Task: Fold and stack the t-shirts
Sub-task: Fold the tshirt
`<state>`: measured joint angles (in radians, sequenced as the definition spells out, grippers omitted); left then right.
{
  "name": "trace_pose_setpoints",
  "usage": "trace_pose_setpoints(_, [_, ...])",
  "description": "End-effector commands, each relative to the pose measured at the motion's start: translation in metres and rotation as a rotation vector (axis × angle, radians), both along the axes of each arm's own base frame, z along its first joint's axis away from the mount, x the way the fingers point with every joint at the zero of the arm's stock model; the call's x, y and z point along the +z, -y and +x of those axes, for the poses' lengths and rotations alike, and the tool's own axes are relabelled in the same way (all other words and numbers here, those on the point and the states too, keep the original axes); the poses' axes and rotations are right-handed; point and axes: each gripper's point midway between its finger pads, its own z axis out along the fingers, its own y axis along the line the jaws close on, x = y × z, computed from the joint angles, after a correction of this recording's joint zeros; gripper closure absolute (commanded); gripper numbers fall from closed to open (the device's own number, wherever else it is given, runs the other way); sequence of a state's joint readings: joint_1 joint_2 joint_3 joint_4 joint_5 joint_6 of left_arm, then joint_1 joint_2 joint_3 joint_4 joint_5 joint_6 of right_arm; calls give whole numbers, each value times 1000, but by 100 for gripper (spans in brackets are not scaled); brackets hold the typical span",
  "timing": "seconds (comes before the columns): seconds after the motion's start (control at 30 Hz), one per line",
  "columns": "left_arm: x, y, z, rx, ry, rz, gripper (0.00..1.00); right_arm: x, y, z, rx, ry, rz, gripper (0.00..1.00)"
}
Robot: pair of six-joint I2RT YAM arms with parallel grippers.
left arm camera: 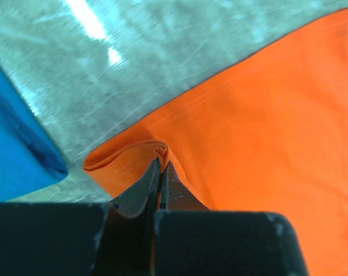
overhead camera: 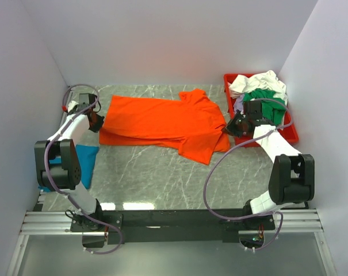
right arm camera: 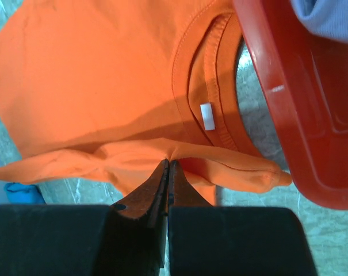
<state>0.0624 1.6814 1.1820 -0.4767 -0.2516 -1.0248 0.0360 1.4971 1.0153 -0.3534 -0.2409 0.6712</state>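
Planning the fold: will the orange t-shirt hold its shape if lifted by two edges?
Probably not: the orange t-shirt bunches where the left pincer and right pincer pinch it, so it likely sags between them. Thin cloth, probably light.

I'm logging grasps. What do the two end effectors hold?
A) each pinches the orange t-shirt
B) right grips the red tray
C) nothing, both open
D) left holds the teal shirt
A: the left end effector and right end effector are shut on a fold of the orange t-shirt.

Grey marbled table (overhead camera: 156,172) under spread orange t-shirt (overhead camera: 156,119), teal-blue t-shirt (overhead camera: 87,162), red tray (overhead camera: 287,134)
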Motion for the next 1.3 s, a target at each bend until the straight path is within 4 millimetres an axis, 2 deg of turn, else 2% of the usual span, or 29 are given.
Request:
trace_pose_setpoints(0.0, [22,-2,19,-25,50,17,99,11,3,17,4,40,3,100])
trace_pose_setpoints(0.17, [20,0,31,-50,50,10,99,6,4,21,0,29,2,100])
trace_pose_setpoints(0.6, [-2,5,56,-99,24,-11,99,-18,11,36,-20,-24,-19,100])
trace_pose_setpoints(0.77, [-2,7,64,-122,41,-18,98,-23,15,40,-27,-37,-32,100])
trace_pose_setpoints(0.8, [-1,7,66,-126,45,-19,96,-24,15,40,-29,-39,-34,97])
trace_pose_setpoints(0.83, [-3,9,66,-134,39,-25,91,-24,17,40,-32,-43,-37,93])
trace_pose_setpoints(0.87, [-3,8,68,-137,39,-28,87,-23,16,40,-25,-40,-44,77])
trace_pose_setpoints(0.9, [-4,10,70,-147,44,-36,77,-20,16,39,-23,-33,-46,58])
trace_pose_setpoints(0.97, [-2,11,71,-155,65,-46,66,-14,18,37,-22,-21,-56,48])
trace_pose_setpoints(1.0, [1,13,68,-162,77,-56,61,-5,20,36,-26,3,-63,45])
trace_pose_setpoints(1.03, [7,13,71,-164,109,-58,51,-4,18,30,-19,1,-69,43])
trace_pose_setpoints(1.13, [15,15,61,-158,134,-78,38,10,15,18,-13,39,-86,43])
trace_pose_setpoints(1.17, [12,16,55,-156,134,-83,37,1,7,6,11,23,-94,43])
trace_pose_setpoints(1.2, [21,17,52,-149,161,-88,36,8,6,0,8,52,-106,43])
trace_pose_setpoints(1.23, [22,17,48,-143,167,-93,35,-7,3,-17,15,22,-111,44])
trace_pose_setpoints(1.27, [15,19,39,-137,160,-101,34,-3,-6,-27,35,47,-111,44])
